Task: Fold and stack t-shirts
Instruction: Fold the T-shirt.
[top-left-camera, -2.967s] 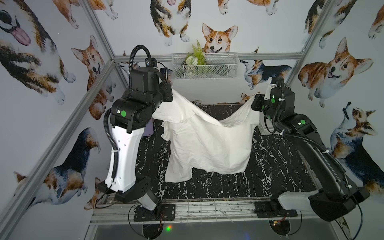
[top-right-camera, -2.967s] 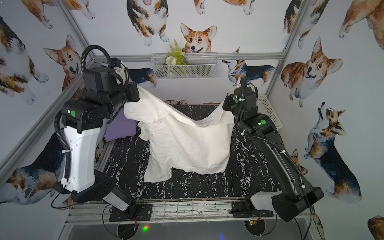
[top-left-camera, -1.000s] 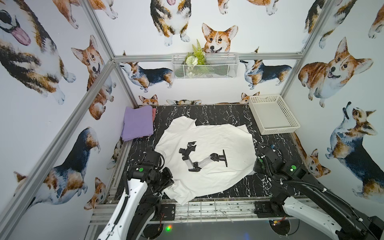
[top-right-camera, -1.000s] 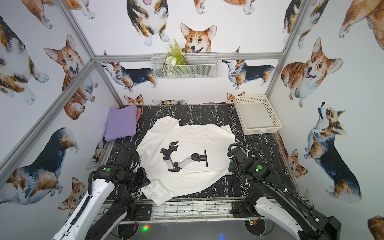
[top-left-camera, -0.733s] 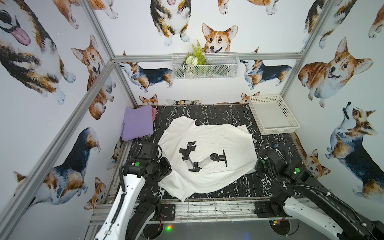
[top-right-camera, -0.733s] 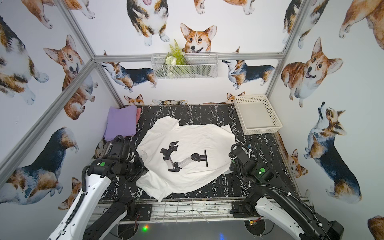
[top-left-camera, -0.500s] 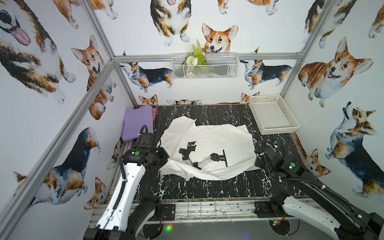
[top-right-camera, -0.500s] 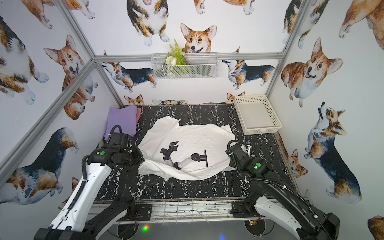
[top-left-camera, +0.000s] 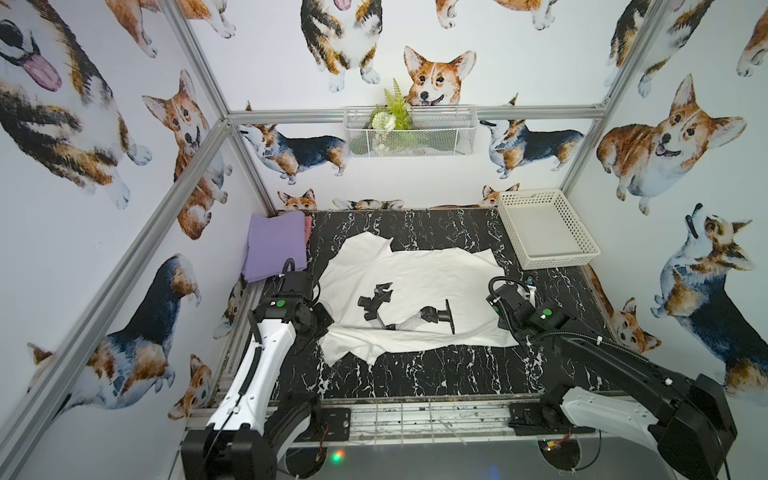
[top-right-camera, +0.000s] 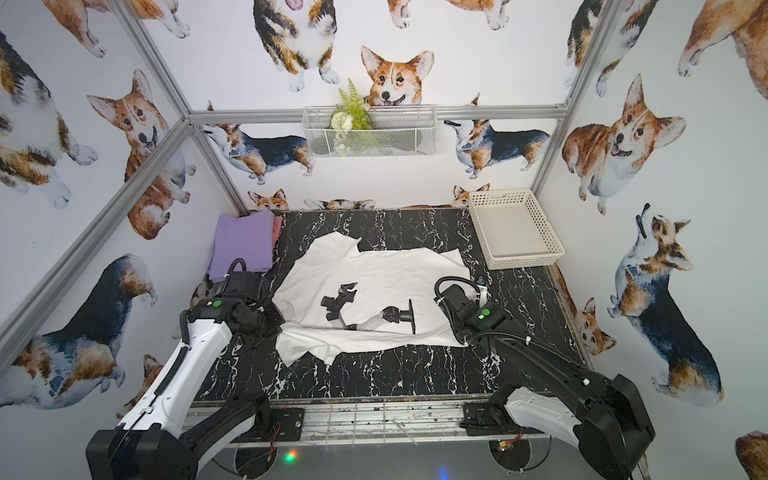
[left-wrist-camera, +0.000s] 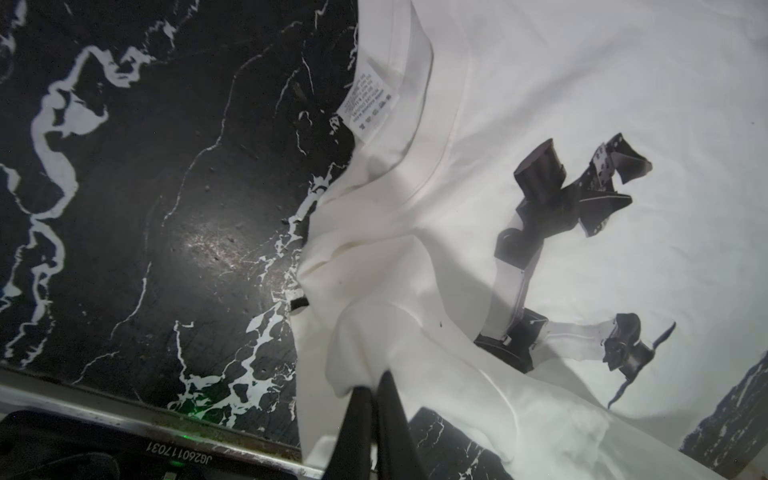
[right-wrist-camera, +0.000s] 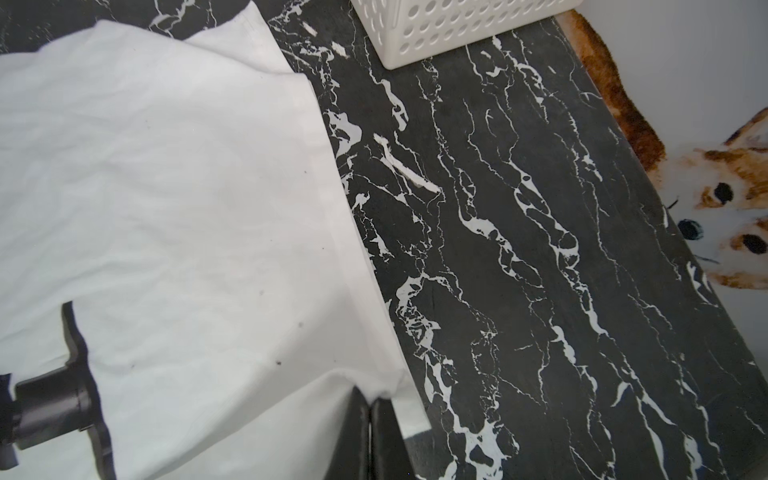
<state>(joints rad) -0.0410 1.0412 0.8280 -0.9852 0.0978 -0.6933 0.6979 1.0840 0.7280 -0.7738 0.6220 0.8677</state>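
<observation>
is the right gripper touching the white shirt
Touching. The right wrist view shows the right gripper shut, pinching the edge of the white t-shirt.

The white t-shirt (top-left-camera: 419, 282) lies spread print-up mid-worktop (top-left-camera: 415, 374). The folded lavender t-shirt (top-left-camera: 274, 245) covers a pinkish t-shirt (top-left-camera: 308, 226) in the far-left corner.

A robotics lab booth: aluminium frame (top-left-camera: 540, 110), corgi-print walls (top-left-camera: 685, 62), 2 robot arms (top-left-camera: 257, 361), marble-look table (top-left-camera: 415, 374).
</observation>
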